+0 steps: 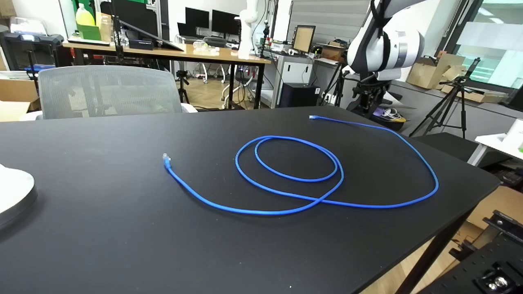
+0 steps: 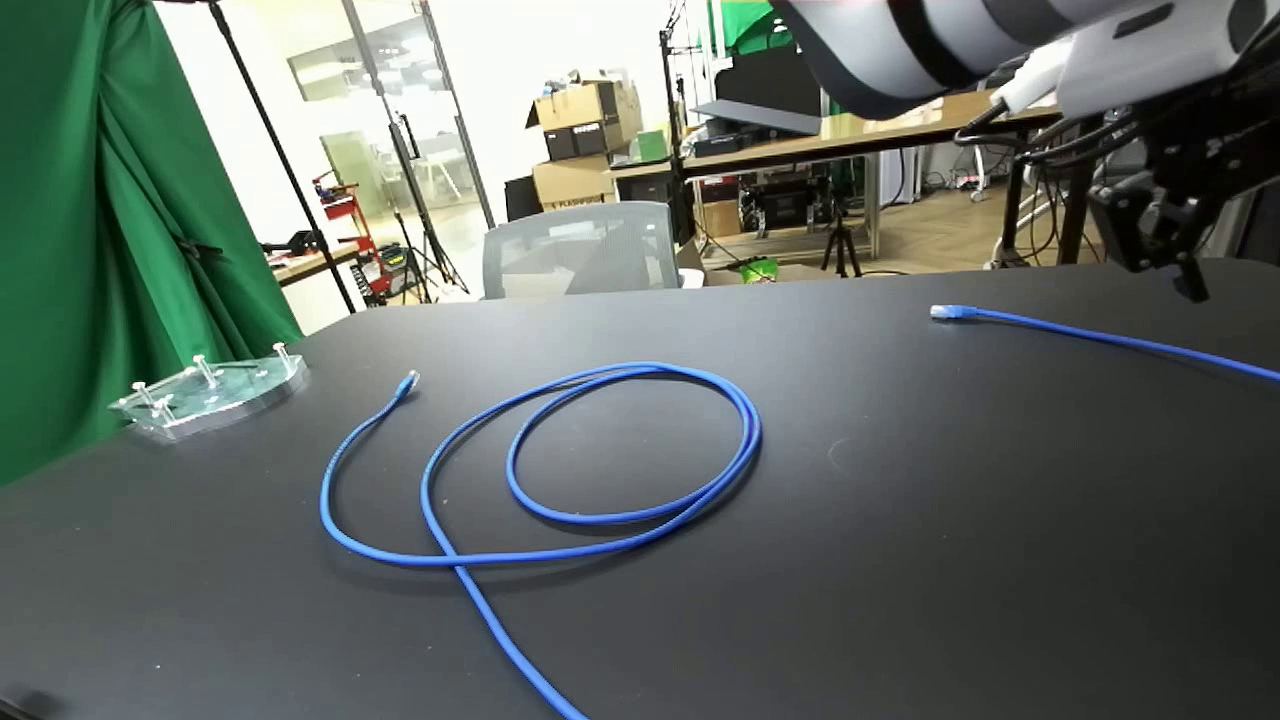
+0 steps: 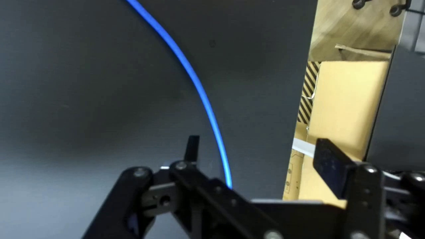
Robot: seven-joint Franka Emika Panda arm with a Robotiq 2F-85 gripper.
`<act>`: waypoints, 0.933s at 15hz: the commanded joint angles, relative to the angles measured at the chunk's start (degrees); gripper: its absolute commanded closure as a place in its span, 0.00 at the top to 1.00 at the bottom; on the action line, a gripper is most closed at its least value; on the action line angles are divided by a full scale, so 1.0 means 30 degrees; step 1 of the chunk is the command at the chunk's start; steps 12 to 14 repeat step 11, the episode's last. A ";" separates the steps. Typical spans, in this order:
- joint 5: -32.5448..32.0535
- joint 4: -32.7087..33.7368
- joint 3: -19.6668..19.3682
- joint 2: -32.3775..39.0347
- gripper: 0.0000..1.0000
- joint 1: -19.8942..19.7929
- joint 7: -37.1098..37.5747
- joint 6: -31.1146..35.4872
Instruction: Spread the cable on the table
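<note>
Wrist view: the jaws stand apart at the bottom of the frame. The blue Ethernet cable (image 3: 196, 80) descends from top centre and passes out of sight behind the jaw at left of frame; it lies on the black worktop (image 3: 83, 83). Beyond the worktop's edge, at right, is a cardboard box (image 3: 348, 96). In both exterior views the cable forms overlapping loops at mid-frame and crosses itself. In an exterior view a connector (image 1: 166, 161) lies left of centre, the opposite connector (image 1: 313, 117) above centre. In an exterior view the robot arm (image 2: 860, 60) enters at upper right; a transparent plate (image 2: 215, 395) rests at left.
</note>
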 commanded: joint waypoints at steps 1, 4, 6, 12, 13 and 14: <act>-0.2229 -0.1428 -0.0166 -0.1409 1.00 0.1229 -0.1475 -0.0547; -0.3754 -0.2653 0.0068 -0.2430 1.00 0.2135 -0.3270 -0.0604; -0.4557 -0.3582 0.0265 -0.3213 1.00 0.2645 -0.4737 -0.0442; -0.5571 -0.5949 0.1435 -0.5486 1.00 0.3005 -0.9432 0.0253; -0.5571 -0.5949 0.1435 -0.5486 1.00 0.3005 -0.9432 0.0253; -0.5571 -0.5949 0.1435 -0.5486 1.00 0.3005 -0.9432 0.0253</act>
